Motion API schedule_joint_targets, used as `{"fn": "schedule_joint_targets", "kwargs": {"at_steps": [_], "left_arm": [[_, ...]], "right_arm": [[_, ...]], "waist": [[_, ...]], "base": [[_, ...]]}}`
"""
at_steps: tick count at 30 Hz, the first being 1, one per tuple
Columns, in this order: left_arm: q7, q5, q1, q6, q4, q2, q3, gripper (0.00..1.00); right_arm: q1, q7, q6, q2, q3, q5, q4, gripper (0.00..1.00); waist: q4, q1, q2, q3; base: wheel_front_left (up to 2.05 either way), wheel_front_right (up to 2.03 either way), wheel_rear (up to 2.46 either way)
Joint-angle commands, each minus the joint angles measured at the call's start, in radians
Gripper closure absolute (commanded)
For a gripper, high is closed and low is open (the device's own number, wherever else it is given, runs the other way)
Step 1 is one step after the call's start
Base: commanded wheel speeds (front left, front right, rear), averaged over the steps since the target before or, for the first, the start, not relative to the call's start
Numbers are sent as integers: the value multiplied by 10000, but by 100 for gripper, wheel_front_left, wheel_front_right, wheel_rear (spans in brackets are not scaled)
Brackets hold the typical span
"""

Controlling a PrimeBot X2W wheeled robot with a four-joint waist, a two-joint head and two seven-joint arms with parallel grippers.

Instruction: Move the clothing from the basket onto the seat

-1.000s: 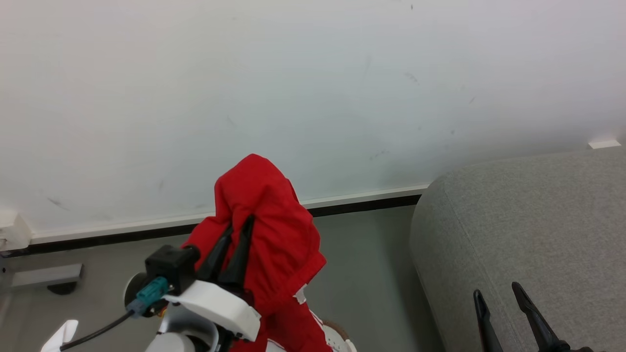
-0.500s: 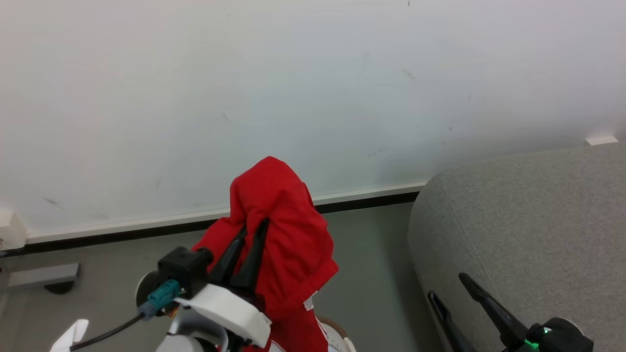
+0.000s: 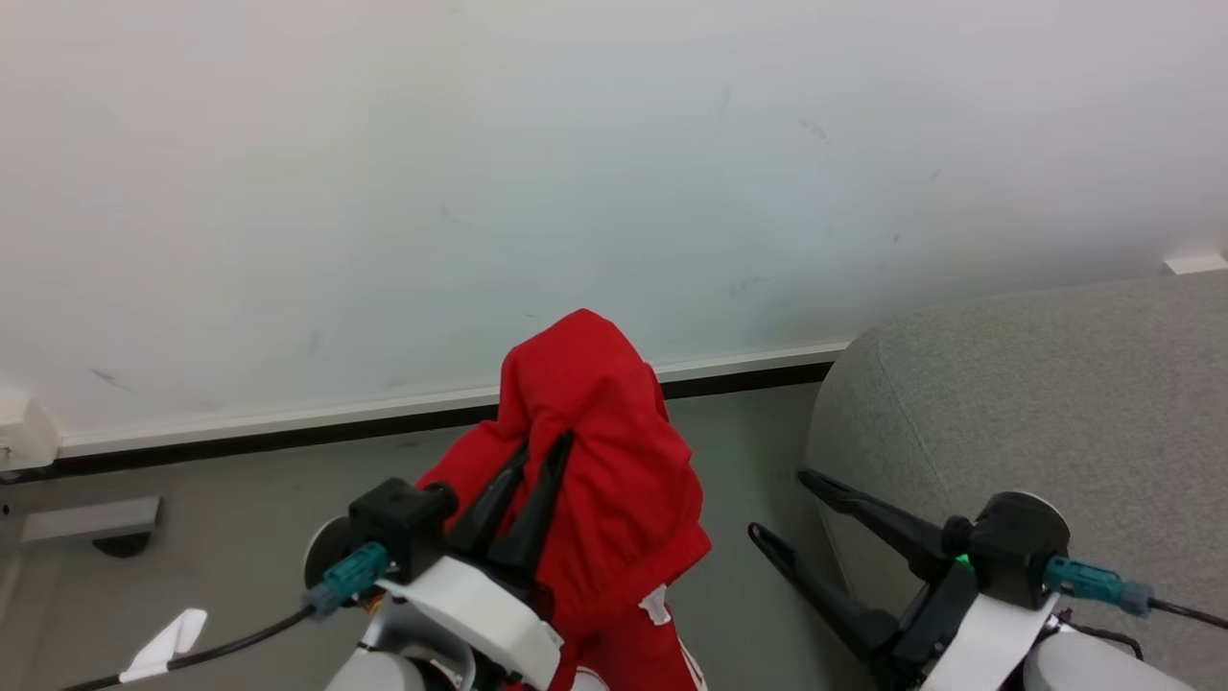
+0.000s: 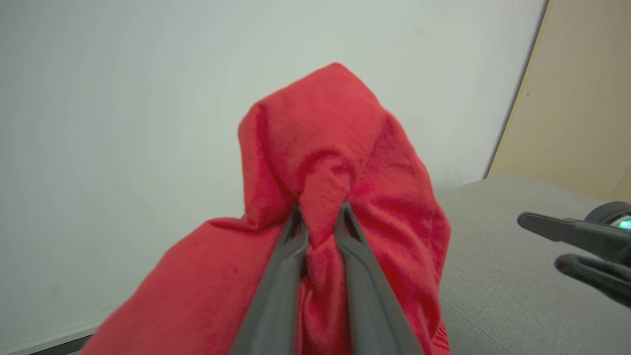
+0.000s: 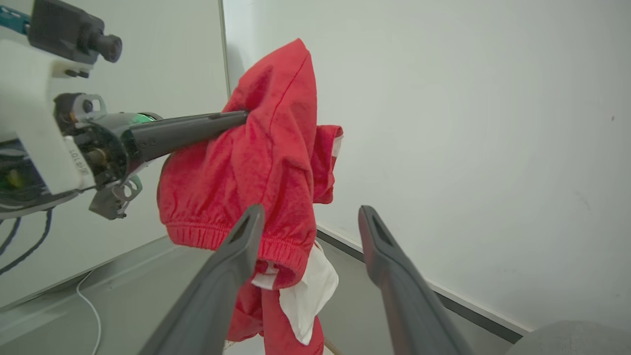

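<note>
A red piece of clothing hangs bunched in the air, my left gripper shut on a fold of it. In the right wrist view the clothing droops with an elastic hem and a white panel below. My left gripper pinches the fabric between nearly closed fingers. The right gripper stands open and empty, pointing left at the clothing from beside the seat. Its fingers frame the garment's lower part without touching it. The basket is hidden.
A white wall with a dark baseboard runs behind, above grey floor. A grey metal foot sits at far left. The seat's rounded corner lies right of the garment, with a beige panel behind it.
My left gripper has carried the clothing rightward, toward the seat. The right gripper has risen and swung to point left at the garment, still open.
</note>
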Motion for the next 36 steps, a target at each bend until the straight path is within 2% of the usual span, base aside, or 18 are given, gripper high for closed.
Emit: {"fn": "schedule_joint_targets", "kwargs": {"at_steps": [1, 10, 17, 24, 36], "left_arm": [[23, -43, -98, -28, -66, 19, -18, 100], [189, -151, -285, -305, -209, -139, -639, 100], [331, -465, -419, -537, -179, -241, -1121, 100], [386, -983, -551, -673, -87, -241, -1423, 100], [457, -1950, -907, -819, -130, -43, -2249, 100]], "right_arm": [[-389, -101, -23, 16, 289, 173, 194, 0], [-2597, -421, -23, 579, 2449, 1376, 1635, 0], [-3472, -502, -23, 667, 3206, 2137, 2366, 0], [-3632, -295, -23, 504, 3341, 2903, 2169, 0], [-3190, 441, -23, 650, 3350, 3084, 1712, 0]], "waist": [[31, -1, -1, 32], [249, -1, -1, 181], [509, -1, -1, 201], [724, -1, -1, 125], [818, -1, -1, 32]], "base": [[0, 0, 0], [0, 0, 0], [0, 0, 0], [0, 0, 0], [0, 0, 0]]}}
